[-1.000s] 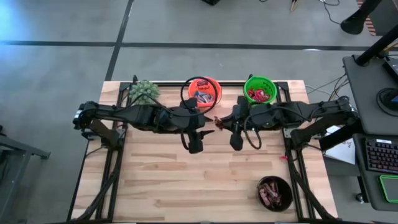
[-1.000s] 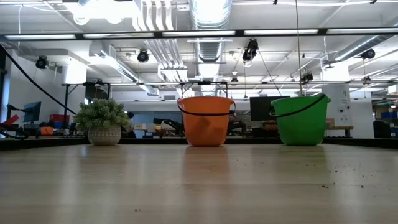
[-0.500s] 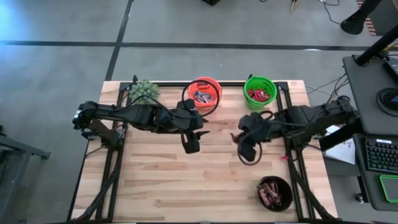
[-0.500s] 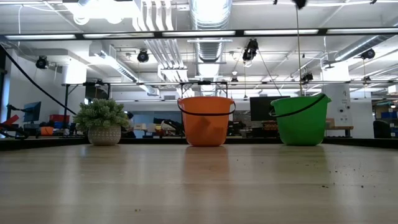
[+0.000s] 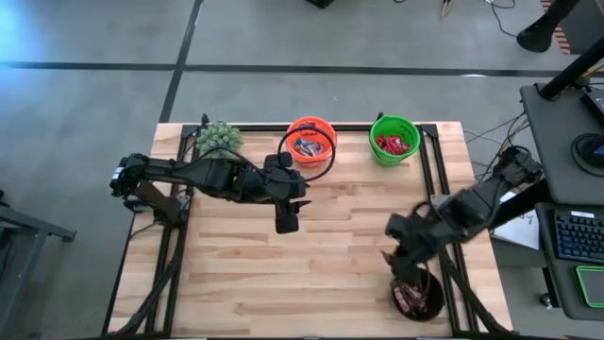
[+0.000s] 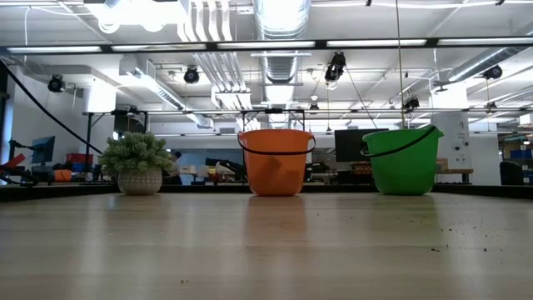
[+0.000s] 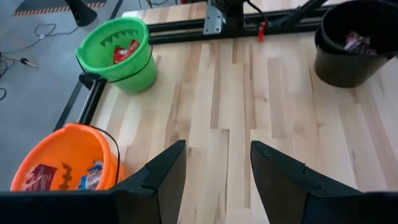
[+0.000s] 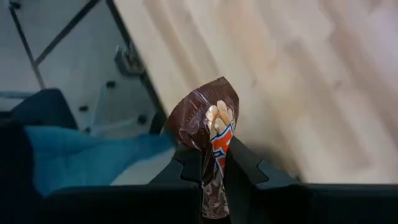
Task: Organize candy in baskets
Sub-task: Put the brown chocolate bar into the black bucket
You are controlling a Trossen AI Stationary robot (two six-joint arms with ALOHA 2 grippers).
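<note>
Brown-wrapped, shiny candy [image 8: 212, 127] stands upright, pinched in the right gripper [image 8: 212, 167] just beside the round black bowl [image 5: 429, 280], which lies toward the table's near edge. Left gripper [image 7: 213, 163], fingers apart and empty, waits mid-table by the bright orange pail [image 5: 310, 140], well away from that bowl.

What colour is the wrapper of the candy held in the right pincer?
Dark brown, with an orange-and-white patch; the candy shows best in the right wrist view.

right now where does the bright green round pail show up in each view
High view: the bright green round pail stands at the table's far edge, right of the bright orange round pail.
Low view: green pail at right, orange pail at centre.
Left wrist view: green pail upper left, orange pail lower left.
Right wrist view: not in it.
Shared landmark: the orange pail beside it.
</note>
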